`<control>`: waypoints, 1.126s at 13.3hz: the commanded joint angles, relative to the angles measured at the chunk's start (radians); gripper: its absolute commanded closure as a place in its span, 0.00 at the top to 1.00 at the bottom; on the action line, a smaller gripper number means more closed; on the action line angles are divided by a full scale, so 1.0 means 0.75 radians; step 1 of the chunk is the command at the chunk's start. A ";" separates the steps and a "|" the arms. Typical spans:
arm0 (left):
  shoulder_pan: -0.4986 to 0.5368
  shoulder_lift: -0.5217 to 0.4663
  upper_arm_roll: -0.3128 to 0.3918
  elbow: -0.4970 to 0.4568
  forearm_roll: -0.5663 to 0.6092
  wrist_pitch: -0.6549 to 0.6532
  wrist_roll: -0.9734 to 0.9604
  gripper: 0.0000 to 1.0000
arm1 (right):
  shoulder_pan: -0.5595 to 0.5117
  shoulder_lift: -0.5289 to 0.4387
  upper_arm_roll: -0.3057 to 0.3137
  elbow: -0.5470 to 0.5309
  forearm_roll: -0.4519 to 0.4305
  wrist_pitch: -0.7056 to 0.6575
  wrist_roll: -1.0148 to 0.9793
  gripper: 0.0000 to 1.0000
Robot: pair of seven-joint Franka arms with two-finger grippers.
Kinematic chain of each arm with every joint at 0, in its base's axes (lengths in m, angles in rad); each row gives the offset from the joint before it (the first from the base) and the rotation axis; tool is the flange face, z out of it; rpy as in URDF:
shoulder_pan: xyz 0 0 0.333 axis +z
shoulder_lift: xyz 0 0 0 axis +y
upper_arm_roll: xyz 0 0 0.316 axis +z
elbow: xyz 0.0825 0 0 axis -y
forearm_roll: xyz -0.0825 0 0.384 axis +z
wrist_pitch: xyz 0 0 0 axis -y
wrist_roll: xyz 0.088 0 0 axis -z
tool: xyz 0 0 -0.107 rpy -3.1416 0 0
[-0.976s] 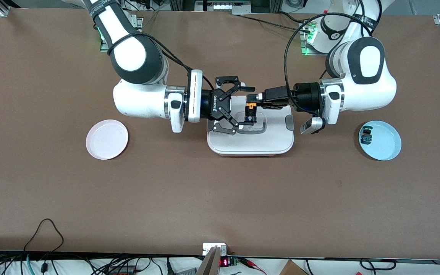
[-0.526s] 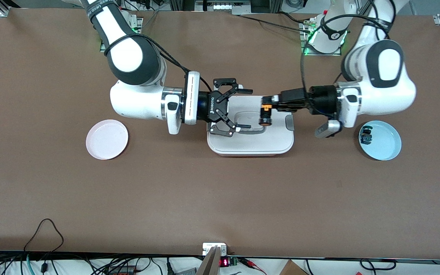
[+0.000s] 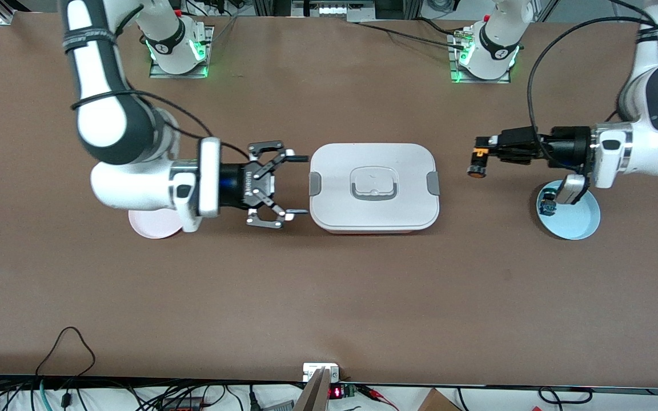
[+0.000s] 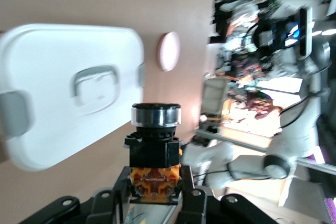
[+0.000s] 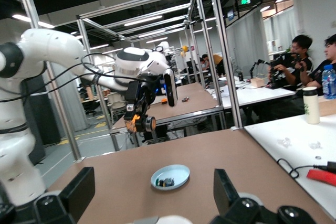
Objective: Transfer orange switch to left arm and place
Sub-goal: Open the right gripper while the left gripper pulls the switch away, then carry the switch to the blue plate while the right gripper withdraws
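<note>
Among the task's things is the box (image 3: pixel 373 187), white with its lid on, at the middle of the table. The right gripper (image 3: pixel 290 184) hovers just off the box's end toward the right arm's end of the table, its jaws spread wide and empty, pointing along the table toward the box. A pink plate (image 3: pixel 152 225) shows partly under that arm. Toward the left arm's end, a blue plate (image 3: pixel 577 220) carries a small blue-and-teal switch (image 3: pixel 547 204).

The left gripper (image 3: pixel 482 154) is clamped on the orange switch (image 3: pixel 477 162), held up over bare table between the box and the blue plate. The switch's long axis seems to run crosswise to the fingers, black round cap toward the front camera, orange body in the jaws; the left wrist view (image 4: pixel 155 156) agrees.

The handover is done: the switch lies straight across the box from the open right gripper, and the two need not meet again.

A second ago both grippers were over the lid, nearly meeting, the switch between the right jaws' reach. Since then both arms have drawn apart, each past its own end of the box, with the switch still in the left grip.
</note>
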 commanded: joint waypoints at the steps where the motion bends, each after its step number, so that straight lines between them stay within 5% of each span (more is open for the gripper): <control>1: 0.041 -0.099 -0.012 -0.002 0.304 -0.067 -0.071 0.00 | -0.026 -0.039 -0.063 -0.083 -0.078 -0.125 0.002 1.00; 4: 0.070 -0.152 -0.012 -0.013 0.731 -0.098 -0.132 0.00 | -0.059 -0.054 -0.108 -0.087 -0.205 -0.161 0.059 1.00; 9: 0.088 -0.160 -0.016 -0.025 1.359 0.000 -0.183 0.00 | -0.161 -0.082 -0.110 -0.087 -0.448 -0.197 0.568 1.00; 11: 0.090 -0.150 -0.016 -0.086 1.495 0.102 -0.261 0.00 | -0.186 -0.088 -0.110 -0.079 -0.599 -0.189 0.738 1.00; 15: 0.163 -0.158 -0.016 -0.398 1.628 0.582 -0.325 0.00 | -0.186 -0.115 -0.116 -0.075 -0.906 -0.102 1.224 1.00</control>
